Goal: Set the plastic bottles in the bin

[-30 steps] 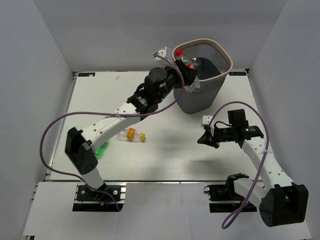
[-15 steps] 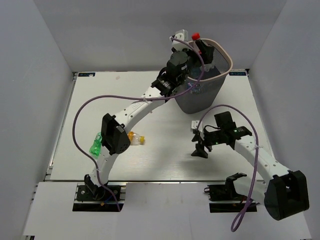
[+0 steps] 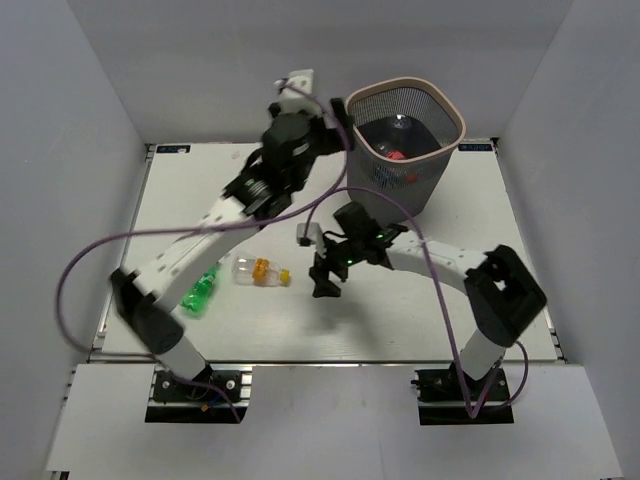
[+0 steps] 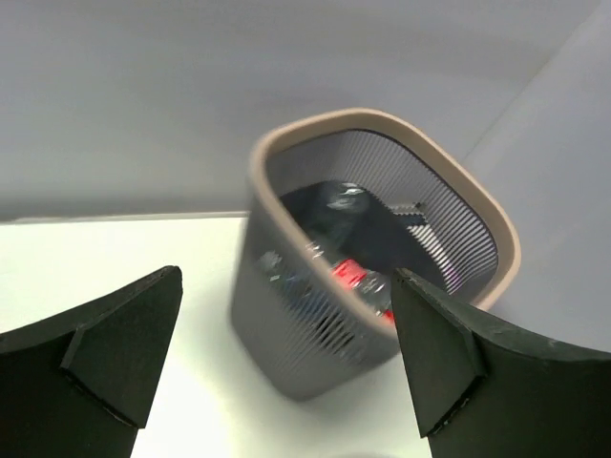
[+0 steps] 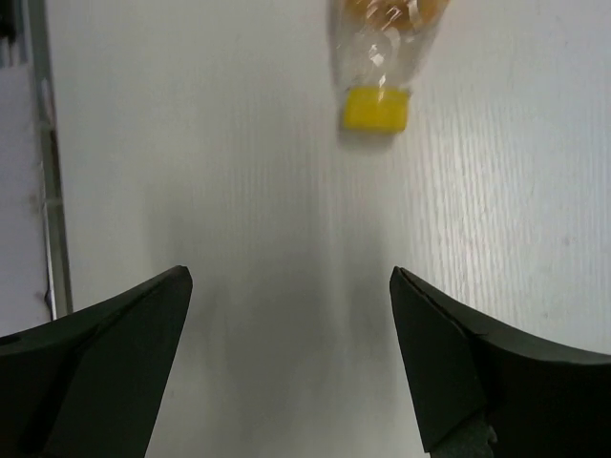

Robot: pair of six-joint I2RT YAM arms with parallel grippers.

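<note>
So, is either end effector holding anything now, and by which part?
Nothing is held: the left end effector and the right end effector both stand open and empty.

The desk (image 3: 300, 330) is white and matte. Plain grey walls (image 3: 230, 70) rise from its left, far and right edges.

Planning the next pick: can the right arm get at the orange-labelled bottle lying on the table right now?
Probably yes. The right gripper is open and empty, the bottle lies just ahead with its yellow cap toward it, and nothing stands between them.
</note>
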